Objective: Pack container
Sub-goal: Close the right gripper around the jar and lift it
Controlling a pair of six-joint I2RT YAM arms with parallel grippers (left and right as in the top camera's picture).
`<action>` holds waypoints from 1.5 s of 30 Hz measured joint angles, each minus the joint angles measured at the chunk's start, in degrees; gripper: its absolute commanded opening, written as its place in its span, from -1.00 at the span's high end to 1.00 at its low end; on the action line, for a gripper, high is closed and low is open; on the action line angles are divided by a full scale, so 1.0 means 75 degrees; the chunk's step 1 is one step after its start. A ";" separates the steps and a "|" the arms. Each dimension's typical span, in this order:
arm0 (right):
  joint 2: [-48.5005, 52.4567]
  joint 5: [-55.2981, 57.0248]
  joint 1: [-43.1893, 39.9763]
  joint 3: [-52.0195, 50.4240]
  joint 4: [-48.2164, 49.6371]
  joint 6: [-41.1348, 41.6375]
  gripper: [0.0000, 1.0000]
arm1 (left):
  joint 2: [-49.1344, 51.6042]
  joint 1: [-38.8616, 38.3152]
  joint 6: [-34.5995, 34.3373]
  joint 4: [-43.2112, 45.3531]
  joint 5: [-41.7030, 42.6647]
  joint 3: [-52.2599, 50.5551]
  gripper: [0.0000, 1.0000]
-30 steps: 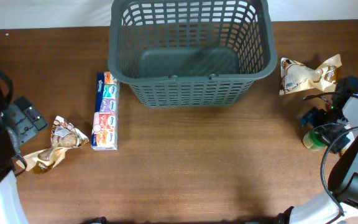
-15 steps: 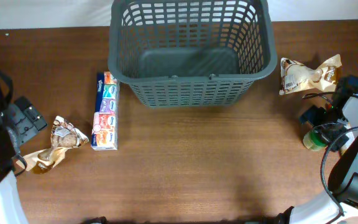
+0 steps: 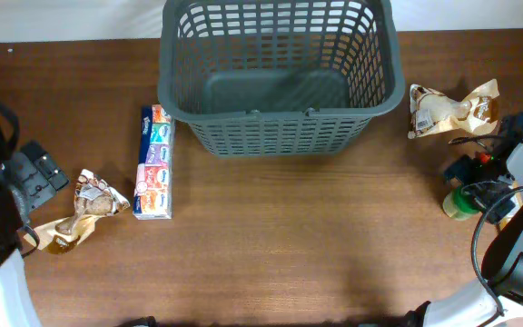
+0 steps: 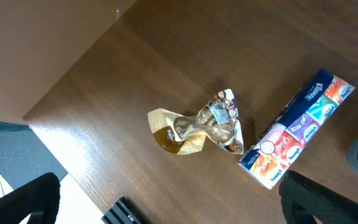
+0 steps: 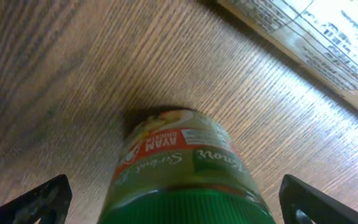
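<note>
**Overhead view:** The container (image 3: 280, 116) is standing at the far centre of the surface (image 3: 271, 263), w/ nothing showing inside, so no item is packed yet. A tissue multipack (image 3: 154, 163) and a snack bag (image 3: 80, 211) are lying to its left. A 2nd snack bag (image 3: 450, 109) is lying and a green-lidded jar (image 3: 458, 202) is standing to its right. Step judged in hand: 1st pick, at the jar.

**Left wrist view:** The left end effector (image 4: 173, 208) is being carried wide open above the surface, w/ nothing gripped. The snack bag and multipack are lying below, well apart from it.

**Right wrist view:** The right end effector (image 5: 179, 208) is being carried fully spread, w/ one of its fingers (image 5: 42, 199) at each side of the jar and no contact showing. Next move, as judged: the fingers are to be lowered past the lid & closed on the jar body before any lift over the container rim.
</note>
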 measured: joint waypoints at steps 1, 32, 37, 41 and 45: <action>0.0000 0.0000 -0.0003 0.0000 0.0003 0.0000 -0.98 | 0.0000 0.0000 0.0000 0.0000 0.0003 0.0000 -0.99; 0.0391 0.0000 -0.0003 -0.0090 0.0300 -0.0047 -0.98 | 0.0000 0.0000 0.0000 0.0003 0.0000 0.0000 -0.99; 0.0385 -0.0064 -0.0003 -0.0207 0.0460 -0.0085 -0.98 | 0.0000 0.0000 0.0003 0.0000 0.0000 0.0000 -0.99; 0.0385 -0.0079 -0.0003 -0.0207 0.0472 -0.0093 -0.98 | 0.0000 0.0000 0.0000 0.0000 0.0000 0.0000 -0.99; 0.0385 -0.0090 -0.0003 -0.0207 0.0466 -0.0099 -0.98 | 0.0000 0.0000 0.0000 0.0000 0.0000 0.0000 -0.99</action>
